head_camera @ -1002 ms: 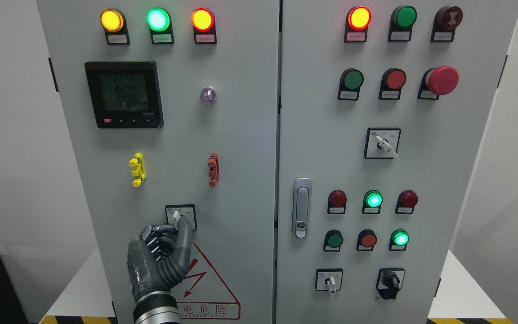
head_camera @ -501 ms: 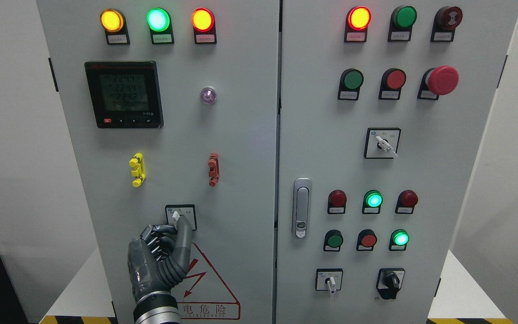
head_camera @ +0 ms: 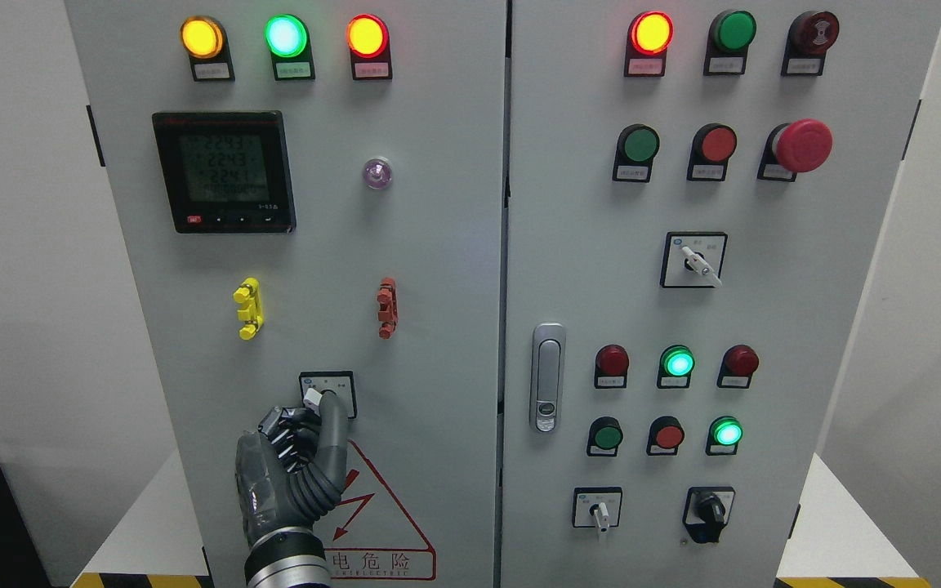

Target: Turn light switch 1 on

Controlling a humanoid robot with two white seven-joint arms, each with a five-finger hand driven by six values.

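The light switch is a small rotary selector with a white lever on a black-framed plate, low on the left cabinet door. My left hand comes up from the bottom edge. Its fingers are curled, with one long finger laid against the right side of the knob and the others bunched on its left, pinching the lever. The lever leans to the upper left. The right hand is out of view.
The left door carries three lit lamps, a digital meter, a yellow clip, a red clip and a warning triangle. The right door has buttons, an emergency stop, a latch handle and more selectors.
The white lever has tipped from near upright towards the upper left, and my left hand has shifted slightly with it. The lamps look the same.
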